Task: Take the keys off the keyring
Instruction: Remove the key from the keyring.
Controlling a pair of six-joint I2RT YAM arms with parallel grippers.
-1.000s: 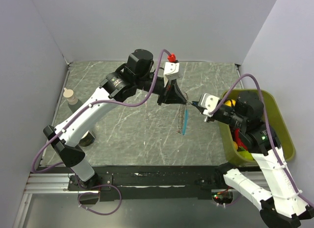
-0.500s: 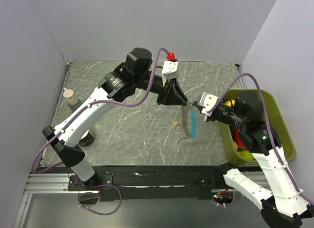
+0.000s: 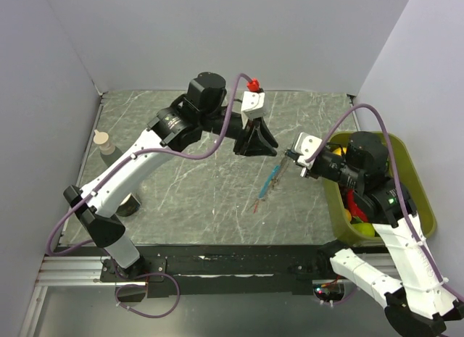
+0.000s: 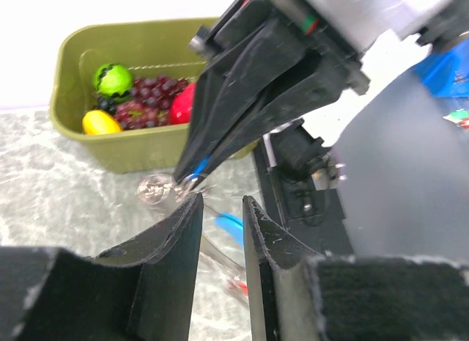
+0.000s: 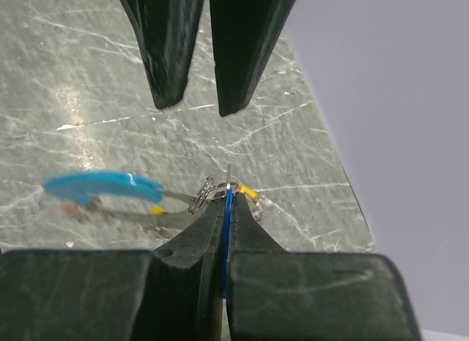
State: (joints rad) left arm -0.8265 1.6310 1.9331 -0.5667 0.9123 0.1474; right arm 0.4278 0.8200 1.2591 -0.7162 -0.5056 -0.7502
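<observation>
My right gripper (image 5: 229,198) is shut on a thin blue key (image 5: 228,209), held above the table. The silvery keyring (image 5: 205,194) hangs at its tip, with an orange piece (image 5: 248,191) beside it and the light-blue strip (image 5: 99,185) trailing left. In the top view the strip (image 3: 273,175) and a red piece (image 3: 255,206) dangle down-left of my right gripper (image 3: 288,156). My left gripper (image 3: 270,146) is open and empty just left of it. In the left wrist view the left gripper (image 4: 222,205) has its fingers slightly apart; the ring (image 4: 155,188), strip (image 4: 231,227) and red piece (image 4: 238,286) show beyond.
An olive bin (image 3: 428,206) with toy fruit stands at the right edge, under my right arm; it also shows in the left wrist view (image 4: 110,150). A small beige bottle (image 3: 104,141) stands at the left wall. Grey walls enclose the marbled table (image 3: 196,199).
My left gripper has let go of the key bunch. The bunch now hangs from my right gripper alone and has swung down-left.
</observation>
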